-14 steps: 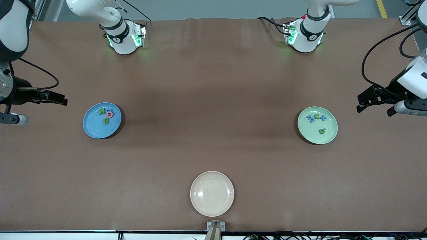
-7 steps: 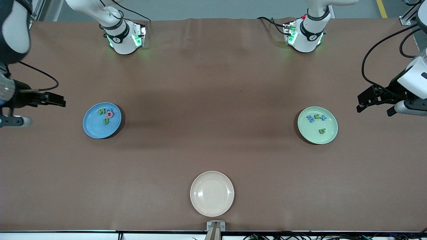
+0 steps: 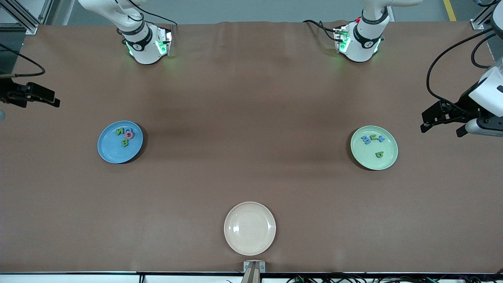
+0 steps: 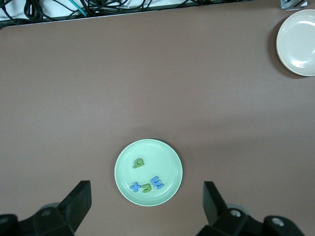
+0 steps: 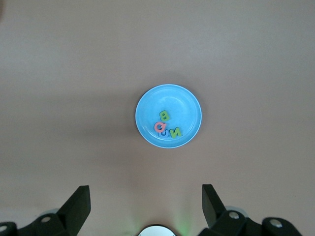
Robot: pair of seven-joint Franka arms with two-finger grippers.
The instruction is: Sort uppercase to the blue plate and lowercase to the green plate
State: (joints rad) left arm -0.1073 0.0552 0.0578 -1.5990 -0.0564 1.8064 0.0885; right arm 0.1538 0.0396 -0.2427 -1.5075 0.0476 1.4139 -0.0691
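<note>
The blue plate lies toward the right arm's end of the table and holds a green N, a pinkish-red Q partly covering a blue G, and a green B. The right wrist view shows that plate too. The green plate lies toward the left arm's end and holds a blue m, a blue x, a green rounded letter between them and another green one. It also shows in the left wrist view. My right gripper is open and empty, high over the table's edge. My left gripper is open and empty, high beside the green plate.
A cream plate with nothing on it lies near the front camera's edge, mid-table; the left wrist view shows it too. The arm bases stand along the table edge farthest from that camera. Cables run along the edge nearest it.
My right gripper has drawn away from the blue plate, toward the table's edge and the bases' side. The left arm, plates and letters have not moved.
</note>
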